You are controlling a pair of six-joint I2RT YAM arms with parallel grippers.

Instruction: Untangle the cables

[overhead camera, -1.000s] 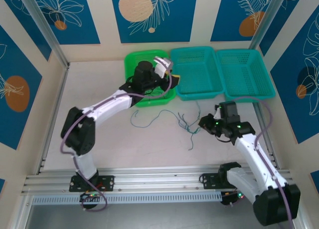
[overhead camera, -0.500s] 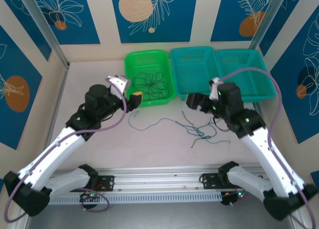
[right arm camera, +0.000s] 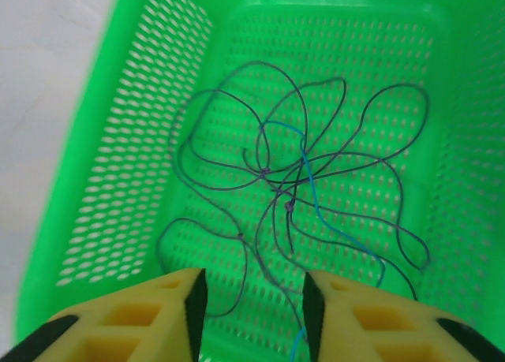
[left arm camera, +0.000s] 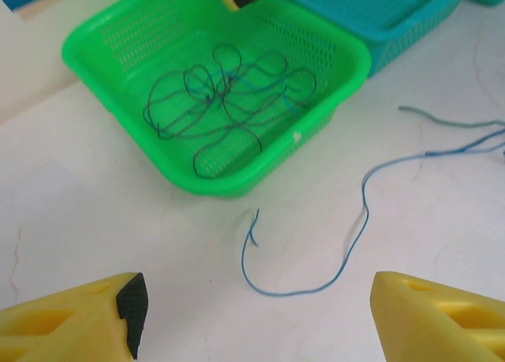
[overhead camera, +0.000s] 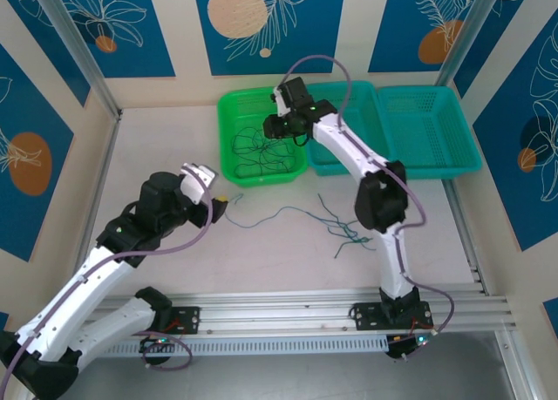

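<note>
Top external view: we see the tangled cables (overhead camera: 261,147) lying in the green basket (overhead camera: 228,99), with loose strands (overhead camera: 349,230) on the table (overhead camera: 166,138) in front of it. Our right gripper (right arm camera: 254,299) hangs over the tangle, jaws partly spread and pinching nothing we can make out. Our left gripper (left arm camera: 256,299) hovers with jaws wide and empty above a long blue strand (left arm camera: 364,208). Two teal baskets (overhead camera: 366,112) adjoin the green one.
</note>
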